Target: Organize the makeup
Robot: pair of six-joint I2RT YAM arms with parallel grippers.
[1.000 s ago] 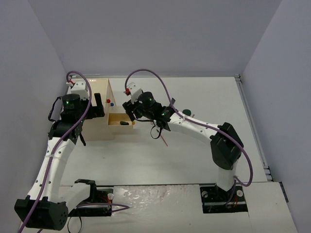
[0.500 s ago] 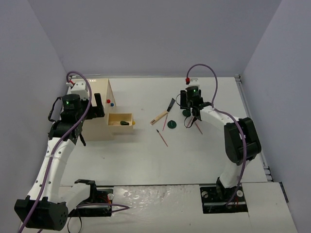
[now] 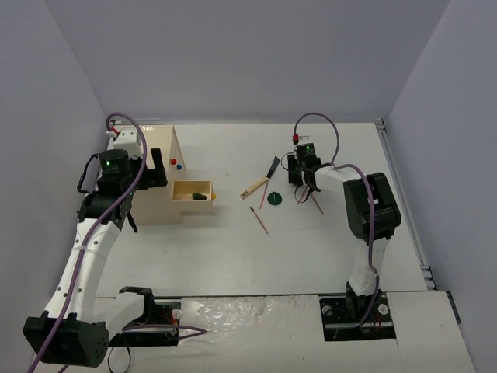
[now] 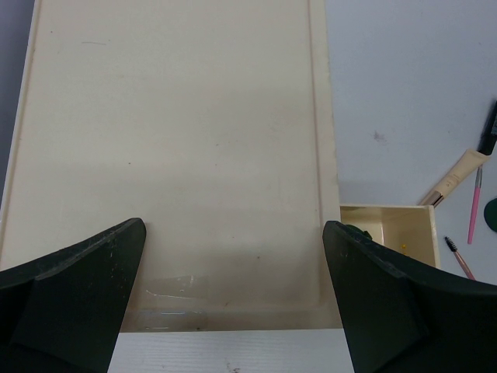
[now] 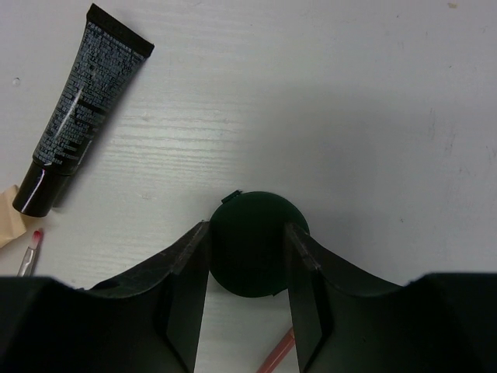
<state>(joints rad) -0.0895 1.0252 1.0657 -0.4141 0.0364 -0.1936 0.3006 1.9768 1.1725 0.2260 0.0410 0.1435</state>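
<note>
A dark green round compact (image 5: 256, 241) lies on the white table between the pads of my right gripper (image 5: 247, 256), which touch its two sides. A black tube (image 5: 85, 109) lies up-left of it, and a thin red pencil (image 5: 276, 353) shows below it. From above, my right gripper (image 3: 300, 179) covers that compact. A second green compact (image 3: 273, 199), a beige tube (image 3: 254, 189) and a dark-tipped pencil (image 3: 260, 221) lie to its left. My left gripper (image 4: 233, 264) hangs open over the beige box's top (image 4: 171, 155), holding nothing.
The box's drawer (image 3: 192, 191) is pulled out to the right with a small dark item (image 3: 200, 196) in it. Red and blue knobs (image 3: 175, 164) sit on the box front. Another pink pencil (image 3: 317, 203) lies right of the second compact.
My right arm swung from the open drawer to the right side of the table and came down over a green compact, its jaws narrowing onto it. The left arm stayed put.
</note>
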